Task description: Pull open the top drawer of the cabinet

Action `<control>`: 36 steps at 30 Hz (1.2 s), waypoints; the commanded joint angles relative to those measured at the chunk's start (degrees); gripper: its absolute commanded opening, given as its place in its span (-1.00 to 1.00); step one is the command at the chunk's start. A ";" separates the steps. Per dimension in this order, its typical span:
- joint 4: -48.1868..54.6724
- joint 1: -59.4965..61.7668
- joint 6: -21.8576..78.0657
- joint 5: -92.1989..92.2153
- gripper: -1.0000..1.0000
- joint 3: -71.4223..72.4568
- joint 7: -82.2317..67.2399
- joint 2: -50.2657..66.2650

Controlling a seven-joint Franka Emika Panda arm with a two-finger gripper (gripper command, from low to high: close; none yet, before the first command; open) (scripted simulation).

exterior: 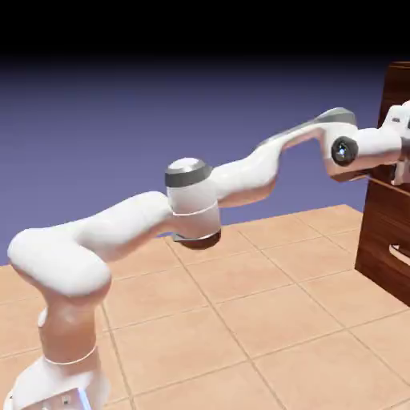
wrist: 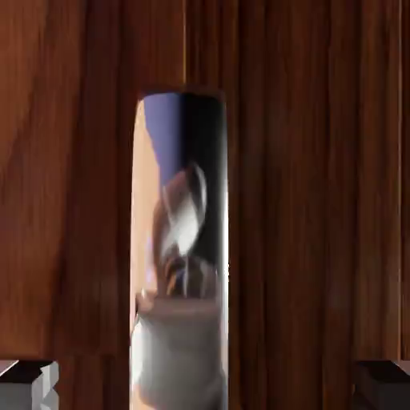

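Cabinet (exterior: 390,200) cut off at exterior view's right edge; only narrow strip of dark wood visible. Hand mostly out of frame there, gripper (exterior: 400,164) hard to make out against top drawer (exterior: 394,92). Lower drawer's pale handle (exterior: 399,255) barely shows. Hand view: wood grain fills frame, shiny bar handle (wrist: 179,248) centred between fingers (wrist: 28,383), spread wide, gripping nothing. Tiled floor (exterior: 240,320) below arm.

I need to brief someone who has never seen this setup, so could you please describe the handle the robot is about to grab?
Find the dark wooden cabinet at the exterior view's right edge, where the white arm ends. In the hand view its wood fills the picture, and the handle is the shiny metal bar between the open gripper tips. It alone mirrors the robot; a lower curved handle sits untouched.
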State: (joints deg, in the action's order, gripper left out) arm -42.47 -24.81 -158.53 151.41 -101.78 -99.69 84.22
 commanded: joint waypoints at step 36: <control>-70.58 -41.95 28.00 6.61 -1.00 -4.18 -18.53 0.98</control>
State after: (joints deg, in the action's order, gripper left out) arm -113.05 -66.76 -130.52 157.81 -105.96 -118.10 85.19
